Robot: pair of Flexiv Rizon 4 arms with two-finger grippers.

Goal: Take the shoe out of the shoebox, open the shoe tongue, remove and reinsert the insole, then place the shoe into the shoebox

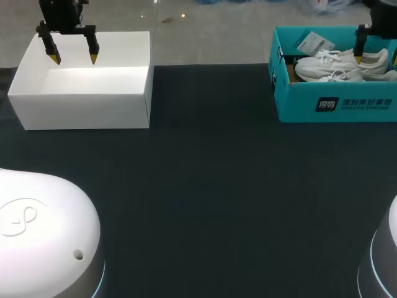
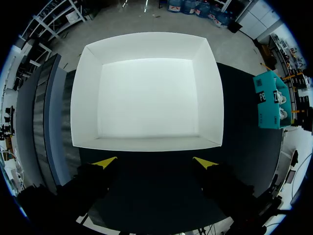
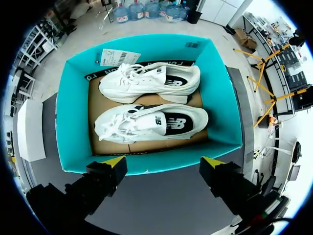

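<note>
Shoebox: the teal shoebox [image 1: 335, 105] is sitting open-topped at the far right of the dark table [image 1: 211, 186].
Shoes: two white sneakers are lying side by side inside it on a brown cardboard liner [image 3: 110, 147]. The near shoe [image 3: 146, 122] is sitting closest to the right gripper, and the far shoe [image 3: 151, 81] is lying just behind it.
Tag: a paper tag [image 3: 120, 57] is resting in a back corner of the shoebox, next to the far shoe.
Right gripper [image 3: 164, 160]: it's hanging right over the shoebox's near wall with its fingers spread wide, gripping nothing.
Left gripper [image 1: 74, 60]: it's hovering over the white box [image 1: 80, 105], claw also wide, nothing between the tips.
White box: it's sitting at the far left, well apart from the shoebox.
</note>
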